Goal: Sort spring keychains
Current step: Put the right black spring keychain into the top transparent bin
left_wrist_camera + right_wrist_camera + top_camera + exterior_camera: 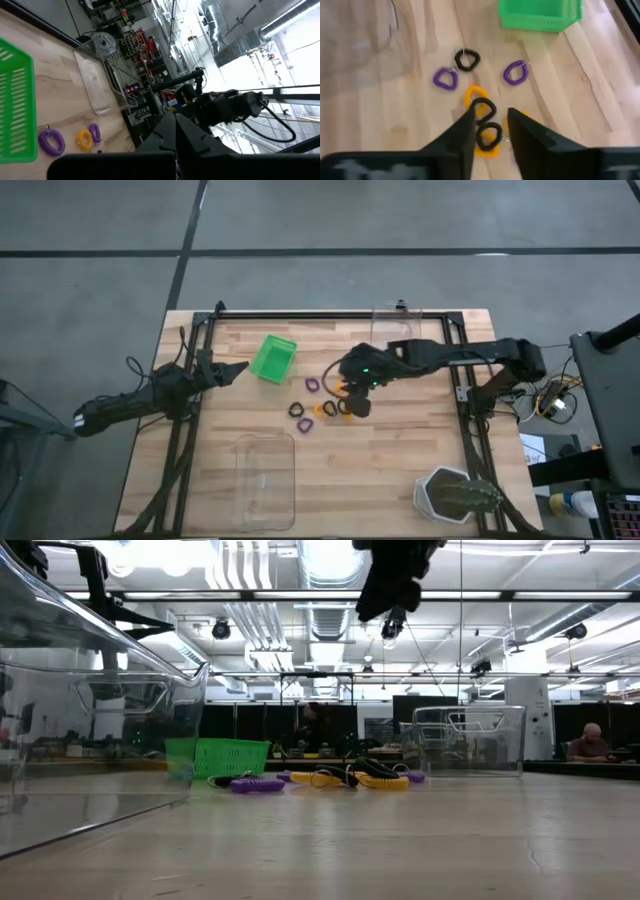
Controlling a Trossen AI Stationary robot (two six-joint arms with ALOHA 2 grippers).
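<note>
- Spring keychains point(485, 122): a loose cluster on the bare middle of the table point(380, 460), between the green bin and the upright clear tray, none yet in any container (sorting looks barely begun, as a judgement).
- Count, right wrist view: two purple point(445, 79) and point(515, 73); three black, one lone point(467, 59) and two overlapping point(488, 135); orange at least two, one under the black pair point(476, 94) and one partly hidden behind a finger point(512, 124). The high view shows the same two purple; total cannot be fixed.
- Right end effector point(490, 131): hanging above the overlapping black and orange coils, fingers parted and holding nothing; probably lined up there because the tangled pair sits directly between its tips (low view shows it well above the wood).
- Left end effector point(238, 368): parked at the table's left edge, pointing toward the green bin, apparently waiting; its fingers are shut.
- Green bin point(273, 357): one, slotted, just beside the cluster; likely a destination for one colour.
- Clear plastic trays: two, one lying near the front edge point(265, 480), one at the far edge point(397, 320); presumably the other destinations.
- Potted cactus point(458, 495): one, at the front right corner, well apart from the work.
</note>
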